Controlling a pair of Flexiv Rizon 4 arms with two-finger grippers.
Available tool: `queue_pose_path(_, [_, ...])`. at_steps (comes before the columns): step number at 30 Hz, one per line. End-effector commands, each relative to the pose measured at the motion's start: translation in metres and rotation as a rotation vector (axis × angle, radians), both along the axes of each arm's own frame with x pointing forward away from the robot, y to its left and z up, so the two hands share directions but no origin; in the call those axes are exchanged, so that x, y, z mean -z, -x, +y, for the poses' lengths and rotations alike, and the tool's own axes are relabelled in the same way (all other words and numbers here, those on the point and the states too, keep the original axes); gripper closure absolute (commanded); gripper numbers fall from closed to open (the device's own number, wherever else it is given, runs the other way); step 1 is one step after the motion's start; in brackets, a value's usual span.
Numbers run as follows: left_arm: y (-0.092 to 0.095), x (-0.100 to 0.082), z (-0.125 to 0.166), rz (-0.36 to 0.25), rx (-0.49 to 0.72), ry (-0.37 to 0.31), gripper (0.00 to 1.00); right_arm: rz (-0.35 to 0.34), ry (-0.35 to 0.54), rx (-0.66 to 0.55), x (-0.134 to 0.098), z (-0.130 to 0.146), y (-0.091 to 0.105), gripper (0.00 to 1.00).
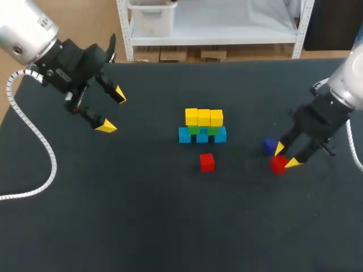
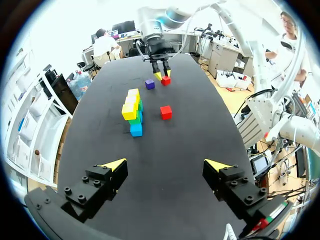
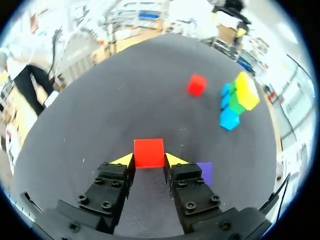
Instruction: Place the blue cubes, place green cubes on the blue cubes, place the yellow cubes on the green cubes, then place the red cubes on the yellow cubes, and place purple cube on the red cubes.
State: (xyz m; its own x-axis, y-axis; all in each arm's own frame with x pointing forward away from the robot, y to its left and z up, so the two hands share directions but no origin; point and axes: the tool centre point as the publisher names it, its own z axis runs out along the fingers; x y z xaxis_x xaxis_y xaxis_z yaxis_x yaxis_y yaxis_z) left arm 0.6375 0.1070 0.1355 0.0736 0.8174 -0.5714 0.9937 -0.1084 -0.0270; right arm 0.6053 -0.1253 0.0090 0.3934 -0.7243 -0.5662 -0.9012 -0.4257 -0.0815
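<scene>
At the table's middle stands a stack: three blue cubes [image 1: 202, 136] at the bottom, green cubes [image 1: 203, 130] on them, three yellow cubes [image 1: 204, 117] on top. A loose red cube [image 1: 207, 162] lies just in front of it. At the right, my right gripper [image 1: 286, 156] is shut on a second red cube [image 1: 277, 165] held just above the table; in the right wrist view both yellow tips touch this red cube [image 3: 149, 152]. A purple cube [image 1: 270, 145] lies beside that gripper. My left gripper [image 1: 112, 111] hangs open and empty above the far left.
The dark table [image 1: 142, 215] has free room at the front and on the left. From the left wrist view, the stack [image 2: 133, 111] and the loose red cube [image 2: 166, 112] lie far ahead of the open left gripper [image 2: 166, 165].
</scene>
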Motion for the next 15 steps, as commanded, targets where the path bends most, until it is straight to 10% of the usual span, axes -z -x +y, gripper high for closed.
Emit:
queue_pose_path(1, [-0.002, 0.0, 0.0, 0.001, 0.004, 0.0, 0.0, 0.012, -0.041, 0.18, -0.023, -0.004, 0.005, 1.0])
queue_pose_path(15, [-0.002, 0.0, 0.0, 0.001, 0.004, 0.0, 0.0, -0.084, -0.042, 0.578, -0.1, 0.024, -0.02, 1.0])
